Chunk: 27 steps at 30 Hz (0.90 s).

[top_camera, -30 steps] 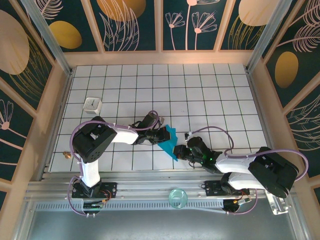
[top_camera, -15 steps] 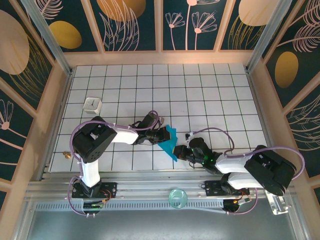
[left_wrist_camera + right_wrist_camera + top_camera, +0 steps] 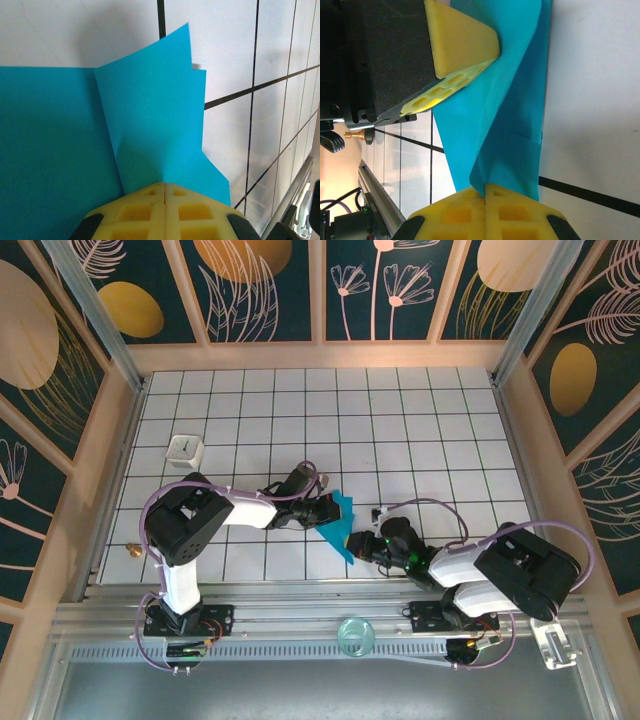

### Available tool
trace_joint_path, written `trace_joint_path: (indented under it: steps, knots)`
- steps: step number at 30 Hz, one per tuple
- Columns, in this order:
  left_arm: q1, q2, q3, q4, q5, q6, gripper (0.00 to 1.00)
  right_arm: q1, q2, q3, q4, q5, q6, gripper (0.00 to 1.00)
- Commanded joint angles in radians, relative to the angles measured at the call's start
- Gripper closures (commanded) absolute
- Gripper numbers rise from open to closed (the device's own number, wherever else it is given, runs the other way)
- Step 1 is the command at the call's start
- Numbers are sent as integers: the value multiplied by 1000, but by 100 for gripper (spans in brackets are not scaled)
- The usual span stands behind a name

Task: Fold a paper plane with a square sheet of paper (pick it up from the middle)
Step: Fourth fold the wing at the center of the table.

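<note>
My left pincer is clamped shut on one edge of the part-folded teal sheet of paper, which sits between my arms near the front of the tiled table. My right pincer pinches the opposite end. The paper looks light, limp and easily torn, so I judge edge grips and gentle pulls safest.

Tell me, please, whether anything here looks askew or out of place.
The paper, pinched by the left pincer and right pincer, is folded unevenly: one flap's corner juts past the layer behind. A white cube sits off to the left, apart from the work.
</note>
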Motion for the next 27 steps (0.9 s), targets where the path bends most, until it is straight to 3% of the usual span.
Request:
trace_joint_path:
  steps: [1, 17, 27]
  knots:
    - [13, 44, -11, -94, -59, 25, 100, -6, 22, -30, 46, -54, 25, 100]
    - [12, 47, -12, -97, -62, 29, 100, -26, 169, -70, 241, -113, 87, 100]
    - [12, 47, -12, -99, -63, 32, 100, -42, 214, -73, 226, -116, 111, 100]
